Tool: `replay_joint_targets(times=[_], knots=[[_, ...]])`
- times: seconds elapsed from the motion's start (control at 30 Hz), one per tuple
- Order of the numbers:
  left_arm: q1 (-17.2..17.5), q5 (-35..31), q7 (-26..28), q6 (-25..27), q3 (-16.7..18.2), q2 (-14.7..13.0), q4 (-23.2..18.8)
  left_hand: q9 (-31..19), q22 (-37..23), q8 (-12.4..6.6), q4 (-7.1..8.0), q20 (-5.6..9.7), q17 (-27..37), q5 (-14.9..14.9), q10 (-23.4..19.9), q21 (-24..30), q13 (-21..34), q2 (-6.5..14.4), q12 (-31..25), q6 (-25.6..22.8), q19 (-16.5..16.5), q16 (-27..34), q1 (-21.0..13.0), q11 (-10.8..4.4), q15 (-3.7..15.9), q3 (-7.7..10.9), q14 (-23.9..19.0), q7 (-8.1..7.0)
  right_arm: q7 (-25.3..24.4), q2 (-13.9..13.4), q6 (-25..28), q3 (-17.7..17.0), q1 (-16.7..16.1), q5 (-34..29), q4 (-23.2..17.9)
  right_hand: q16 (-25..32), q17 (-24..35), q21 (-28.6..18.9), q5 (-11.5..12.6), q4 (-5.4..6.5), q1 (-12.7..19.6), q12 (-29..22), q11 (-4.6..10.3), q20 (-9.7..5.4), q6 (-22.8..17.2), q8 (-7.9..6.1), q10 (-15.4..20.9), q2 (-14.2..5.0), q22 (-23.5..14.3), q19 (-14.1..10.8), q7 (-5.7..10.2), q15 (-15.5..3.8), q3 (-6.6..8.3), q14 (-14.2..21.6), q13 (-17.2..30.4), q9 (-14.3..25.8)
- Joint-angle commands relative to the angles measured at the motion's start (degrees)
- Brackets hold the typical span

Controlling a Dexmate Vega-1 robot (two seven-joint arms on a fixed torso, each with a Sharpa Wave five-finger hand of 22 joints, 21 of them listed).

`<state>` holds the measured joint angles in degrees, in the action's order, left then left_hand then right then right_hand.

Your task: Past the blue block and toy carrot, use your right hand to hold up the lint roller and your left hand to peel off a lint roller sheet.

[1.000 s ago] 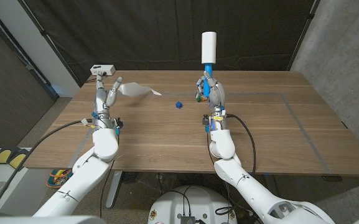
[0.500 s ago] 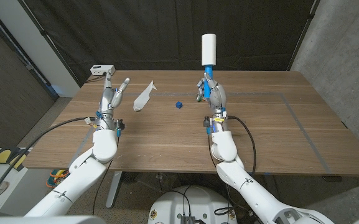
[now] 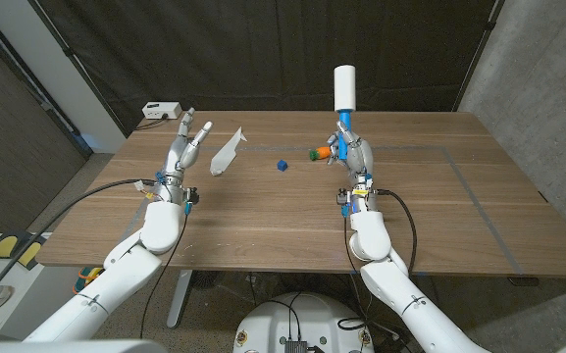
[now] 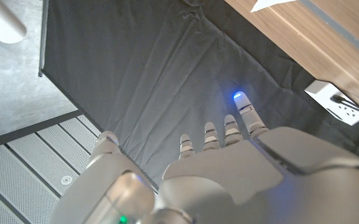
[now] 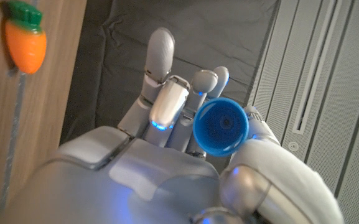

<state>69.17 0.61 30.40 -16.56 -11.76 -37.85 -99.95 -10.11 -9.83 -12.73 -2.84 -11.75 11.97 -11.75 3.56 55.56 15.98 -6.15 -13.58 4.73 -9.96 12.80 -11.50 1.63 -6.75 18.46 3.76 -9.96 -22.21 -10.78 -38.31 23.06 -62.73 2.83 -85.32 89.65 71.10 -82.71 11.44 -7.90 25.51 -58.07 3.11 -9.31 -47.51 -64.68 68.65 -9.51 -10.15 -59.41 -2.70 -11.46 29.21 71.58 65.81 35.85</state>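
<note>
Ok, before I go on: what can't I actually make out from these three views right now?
- Lint roller surface: too small in the head view to tell whether a sheet edge is lifted.
- Roller handle: the right hand covers the grip; the right wrist view shows just its blue end.
- Peeled sheet: cut off at the left wrist view's edge.
- Toy carrot: partly behind the right hand in the head view.

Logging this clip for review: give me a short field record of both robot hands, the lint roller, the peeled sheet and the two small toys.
right robot hand: grips lint roller by blue handle, upright
left robot hand: fingers spread, holding nothing
peeled sheet: on table beside left robot hand
blue block: on table, mid
toy carrot: on table by right robot hand
</note>
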Motion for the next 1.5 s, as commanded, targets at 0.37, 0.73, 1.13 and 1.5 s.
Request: replay_joint_targets(times=[0.37, 0.73, 1.13, 1.5], knots=[[-0.2, 3.5, -4.5, -7.5, 1.3, 0.7, 2.8, 0.0, -0.2, 0.05, 0.11, -0.33, -0.4, -0.6, -1.6, -0.8, -0.7, 0.8, -0.6, -1.5, -11.2, 0.6, 0.5, 0.11, -0.36, -0.16, -1.5, -0.02, -9.3, -6.1, 14.3, 0.8, -2.3, -3.0, -9.3, -0.9, -0.3, 1.4, -0.3, 10.43, 1.0, 10.6, -5.67, 0.76, -3.3, 5.73, 4.7, 0.27, 0.4, 0.3, -1.60, 0.03, 13.09, -2.8, -17.4, -8.0], [-0.7, 4.3, -5.7, -8.5, 1.7, 1.0, 3.8, 0.0, -0.2, 0.38, 0.10, -0.39, -0.5, -0.7, -1.5, -1.3, -1.1, 1.0, -0.4, -1.5, -11.3, 0.3, 0.6, 0.17, -0.26, -0.17, -1.1, -0.03, -13.1, -6.3, 18.5, 0.9, -3.2, -2.2, -11.6, -10.8, -6.8, 7.2, -0.4, 7.04, -4.0, 15.8, -7.49, 4.97, 14.3, 21.92, -7.0, 5.43, 0.6, 2.9, -3.80, 0.87, 8.82, -12.9, -27.9, -19.1], [-0.7, 4.3, -6.0, -8.9, 2.0, 1.3, 3.9, 0.0, -0.2, 0.58, 0.12, -0.41, -0.6, -0.7, -1.7, -1.8, -1.4, 1.2, -0.3, -1.7, -11.5, 0.2, 0.7, 0.08, -0.07, -0.19, -1.2, 0.02, -16.0, -3.4, 10.7, 1.4, -2.6, -1.1, -6.3, -46.3, -41.3, 26.8, 1.4, 1.34, -9.7, 28.6, -10.02, 19.69, 33.6, 44.90, -41.3, 11.55, 0.2, 29.6, 0.24, 12.50, 0.33, -38.3, -40.8, -24.2], [-1.1, 5.0, -6.5, -9.4, 2.1, 1.6, 4.8, 0.0, -0.2, 0.74, 0.15, -0.42, -0.7, -0.7, -1.8, -2.2, -1.7, 1.5, -0.3, -1.9, -11.5, 0.1, 0.8, 0.13, 0.08, -0.19, -1.3, 0.03, -17.3, -2.3, 8.2, 1.6, -1.3, -3.0, -4.0, -59.7, -47.0, 39.8, 1.9, 0.43, -10.7, 34.8, -10.49, 21.62, 34.6, 49.08, -54.4, 11.72, 0.2, 49.4, 2.63, 15.04, -1.38, -57.2, -45.3, -23.7]])
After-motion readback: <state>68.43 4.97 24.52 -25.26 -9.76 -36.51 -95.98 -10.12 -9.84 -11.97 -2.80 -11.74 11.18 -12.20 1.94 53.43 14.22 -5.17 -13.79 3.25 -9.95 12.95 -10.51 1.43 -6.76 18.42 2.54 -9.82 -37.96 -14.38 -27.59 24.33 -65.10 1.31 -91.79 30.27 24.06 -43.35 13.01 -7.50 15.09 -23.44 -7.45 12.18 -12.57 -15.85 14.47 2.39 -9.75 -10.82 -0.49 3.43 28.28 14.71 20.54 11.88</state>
